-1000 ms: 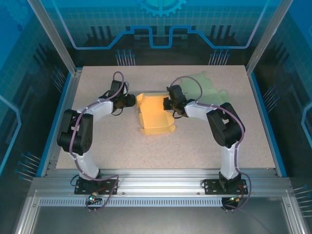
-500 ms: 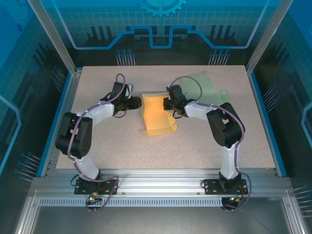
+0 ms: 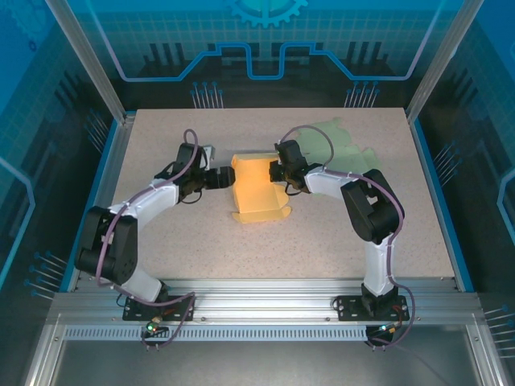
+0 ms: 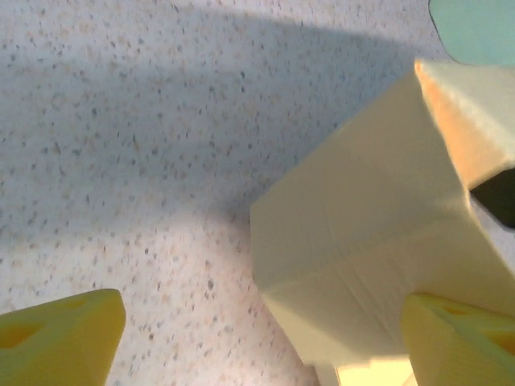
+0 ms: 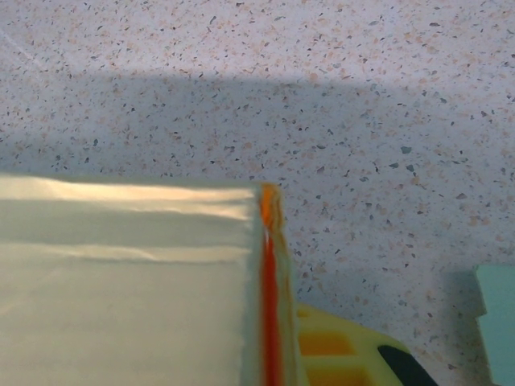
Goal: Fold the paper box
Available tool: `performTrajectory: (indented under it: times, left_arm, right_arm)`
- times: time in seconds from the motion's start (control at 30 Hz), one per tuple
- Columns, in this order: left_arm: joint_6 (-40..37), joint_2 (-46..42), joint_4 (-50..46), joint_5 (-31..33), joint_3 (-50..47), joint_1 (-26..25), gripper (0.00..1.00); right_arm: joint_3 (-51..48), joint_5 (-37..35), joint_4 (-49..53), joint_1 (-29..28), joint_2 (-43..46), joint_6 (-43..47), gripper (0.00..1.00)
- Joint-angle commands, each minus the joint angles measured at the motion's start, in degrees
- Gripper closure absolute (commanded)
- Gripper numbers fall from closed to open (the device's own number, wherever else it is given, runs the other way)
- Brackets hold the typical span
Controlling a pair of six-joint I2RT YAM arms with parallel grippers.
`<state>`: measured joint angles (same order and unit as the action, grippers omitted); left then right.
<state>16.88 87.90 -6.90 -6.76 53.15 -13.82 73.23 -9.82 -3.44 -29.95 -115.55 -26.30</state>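
A robotics lab cell: a speckled desk [image 3: 322, 233] boxed in by aluminium framing [image 3: 265, 310] at six o'clock and translucent blue panels [image 3: 161, 40] printed with circuit lines, a gear emblem [image 3: 265, 10] at twelve o'clock.

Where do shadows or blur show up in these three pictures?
Top view: sharp and evenly lit. Left wrist view: a broad grey shadow crosses the table; the near fingertips look soft. Right wrist view: a shadow band lies beyond the box, whose close edge is blurred.
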Motion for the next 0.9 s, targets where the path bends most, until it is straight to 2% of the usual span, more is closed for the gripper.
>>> performTrajectory:
  times: [0.0,0.2,0.3,0.47,0.53,0.87]
  left_arm:
    - [3.5,-3.1,4.1,1.8,-3.3,-2.2,0.01]
    - [3.6,-1.0,6.5,7.2,-5.3,-7.9,0.01]
    - [4.9,0.5,6.0,10.5,-5.4,-7.9,0.01]
    - [8.2,0.5,1.0,20.7,-5.9,-8.0,0.01]
    - [9.7,0.1,-0.2,22.9,-6.9,-7.9,0.02]
    - [15.7,0.9,-2.6,22.6,-11.8,-7.8,0.07]
  right_arm:
    - [0.7,0.9,0.4,-0.8,-0.7,0.6,0.87]
    - [1.0,1.0,0.5,-0.8,-0.8,0.5,0.87]
    - [0.9,1.1,0.5,-0.8,-0.7,0.4,0.87]
    - [0.5,0.6,0.2,-0.8,-0.4,0.2,0.87]
    - [0.2,0.6,0.0,-0.8,-0.4,0.1,0.87]
    - [0.2,0.2,-0.1,-0.8,-0.3,0.2,0.87]
